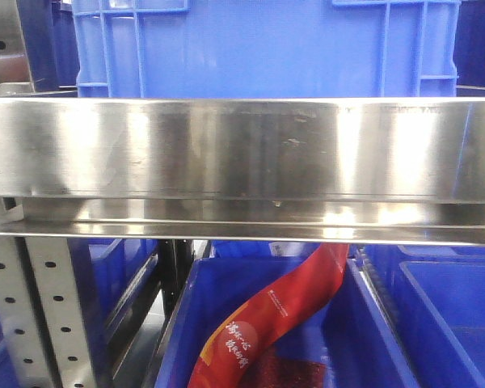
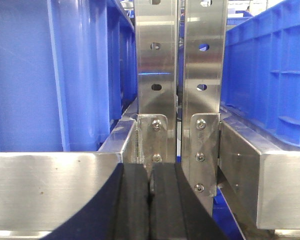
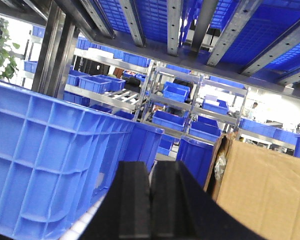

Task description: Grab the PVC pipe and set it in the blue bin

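While its black pads press together on nothing, the left end effector [image 2: 150, 200] faces the steel shelf upright [image 2: 156, 75]. Beside a blue bin [image 3: 50, 165], the right end effector [image 3: 150, 205] is likewise pressed together.

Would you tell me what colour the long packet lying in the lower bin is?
Red with pale lettering, the packet shows best in the exterior front-facing view.

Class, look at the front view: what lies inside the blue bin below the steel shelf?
Inside the blue bin lies a red printed package, its upper end hidden behind the steel shelf. No PVC pipe is visible; the shelf hides the bin's rear.
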Controlling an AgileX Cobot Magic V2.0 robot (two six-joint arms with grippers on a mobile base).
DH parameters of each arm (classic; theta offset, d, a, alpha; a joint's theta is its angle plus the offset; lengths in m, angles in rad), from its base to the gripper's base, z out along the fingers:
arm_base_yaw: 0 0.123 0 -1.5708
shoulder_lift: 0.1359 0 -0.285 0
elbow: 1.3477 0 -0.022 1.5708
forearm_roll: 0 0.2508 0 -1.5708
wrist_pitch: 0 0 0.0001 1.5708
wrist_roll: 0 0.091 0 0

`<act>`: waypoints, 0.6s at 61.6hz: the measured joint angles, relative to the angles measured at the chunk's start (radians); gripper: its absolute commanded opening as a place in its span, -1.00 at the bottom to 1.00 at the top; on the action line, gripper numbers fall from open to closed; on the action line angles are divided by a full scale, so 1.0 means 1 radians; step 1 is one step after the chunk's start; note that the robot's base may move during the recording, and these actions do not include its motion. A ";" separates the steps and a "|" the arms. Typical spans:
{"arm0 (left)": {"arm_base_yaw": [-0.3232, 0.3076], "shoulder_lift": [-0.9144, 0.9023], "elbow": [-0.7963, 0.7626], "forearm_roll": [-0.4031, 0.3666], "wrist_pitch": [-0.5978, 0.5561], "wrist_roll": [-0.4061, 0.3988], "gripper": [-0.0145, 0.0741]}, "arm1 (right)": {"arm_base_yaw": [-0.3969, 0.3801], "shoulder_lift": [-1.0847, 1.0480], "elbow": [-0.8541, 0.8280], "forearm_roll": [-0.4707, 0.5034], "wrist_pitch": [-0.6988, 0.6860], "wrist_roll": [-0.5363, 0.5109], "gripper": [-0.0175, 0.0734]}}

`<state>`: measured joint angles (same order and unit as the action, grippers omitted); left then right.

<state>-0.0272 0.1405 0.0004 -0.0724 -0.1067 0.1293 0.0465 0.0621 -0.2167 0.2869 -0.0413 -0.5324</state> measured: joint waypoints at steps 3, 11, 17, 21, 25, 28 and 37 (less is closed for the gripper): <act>0.000 0.000 0.000 0.000 0.000 0.000 -0.92 | 0.000 -0.015 0.006 0.000 0.002 0.000 -0.97; 0.000 0.000 0.000 0.000 0.000 0.000 -0.92 | 0.000 -0.051 0.008 0.000 0.002 0.000 -0.97; 0.000 0.000 0.000 0.000 0.000 0.000 -0.92 | -0.002 -0.055 0.008 0.000 0.002 0.000 -0.97; 0.000 0.000 0.000 0.000 0.000 0.000 -0.92 | -0.002 -0.055 0.017 0.000 0.002 0.000 -0.97; 0.000 0.000 0.000 0.000 0.000 0.000 -0.92 | -0.002 -0.057 0.041 0.000 0.000 0.000 -0.97; 0.000 0.000 0.000 0.000 0.000 0.000 -0.92 | -0.002 -0.059 0.060 0.000 -0.004 0.002 -0.97; 0.000 0.000 0.000 0.000 0.000 0.000 -0.92 | -0.002 -0.059 0.091 0.000 -0.006 0.002 -0.97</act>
<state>-0.0272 0.1405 0.0004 -0.0724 -0.1067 0.1293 0.0448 0.0032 -0.1262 0.2869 -0.0477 -0.5305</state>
